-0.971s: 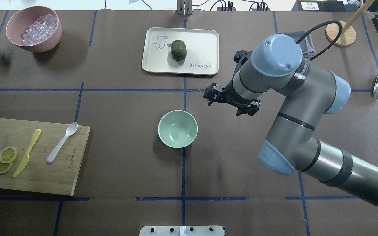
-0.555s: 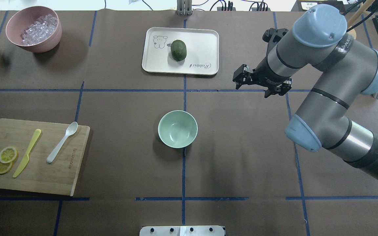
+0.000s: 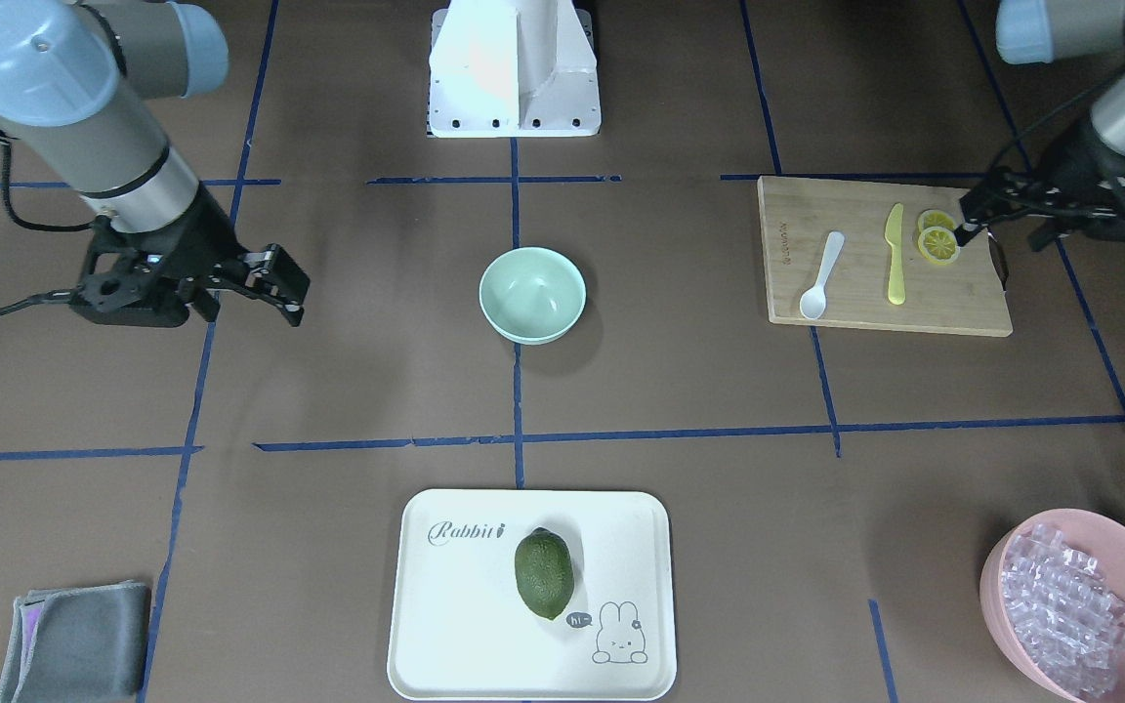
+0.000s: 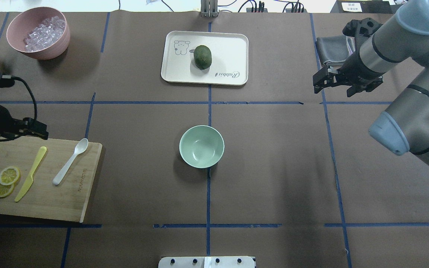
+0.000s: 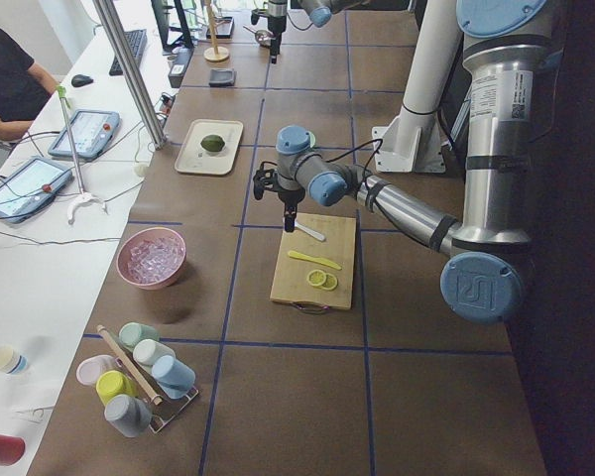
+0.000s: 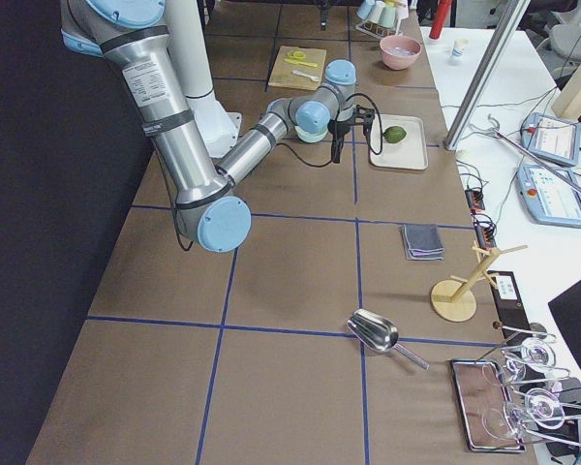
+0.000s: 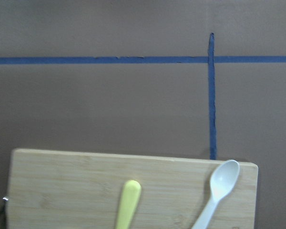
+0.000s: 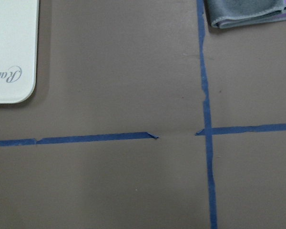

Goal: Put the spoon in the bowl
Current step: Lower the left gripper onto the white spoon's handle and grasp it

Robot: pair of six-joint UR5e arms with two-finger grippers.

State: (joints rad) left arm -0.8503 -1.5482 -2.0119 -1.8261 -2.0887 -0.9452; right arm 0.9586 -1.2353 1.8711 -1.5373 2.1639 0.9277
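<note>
The white spoon (image 4: 70, 161) lies on a wooden cutting board (image 4: 50, 203) at the left, head toward the far side. It also shows in the front view (image 3: 821, 276) and the left wrist view (image 7: 219, 191). The mint-green bowl (image 4: 201, 146) stands empty and upright at the table's middle (image 3: 532, 294). My left gripper (image 4: 13, 131) hovers over the board's far left edge, left of the spoon, jaws spread and empty (image 3: 1007, 227). My right gripper (image 4: 341, 86) is open and empty at the far right, well away from the bowl (image 3: 196, 293).
A yellow knife (image 4: 31, 173) and lemon slices (image 4: 6, 181) lie on the board beside the spoon. A pink bowl of clear cubes (image 4: 38, 32) stands far left. A white tray (image 4: 233, 44) holds a green fruit (image 4: 202, 57). A grey cloth (image 4: 330, 48) lies near my right gripper.
My right arm has swung from beside the bowl to the far right. My left gripper has come in at the left edge, over the board's far side.
</note>
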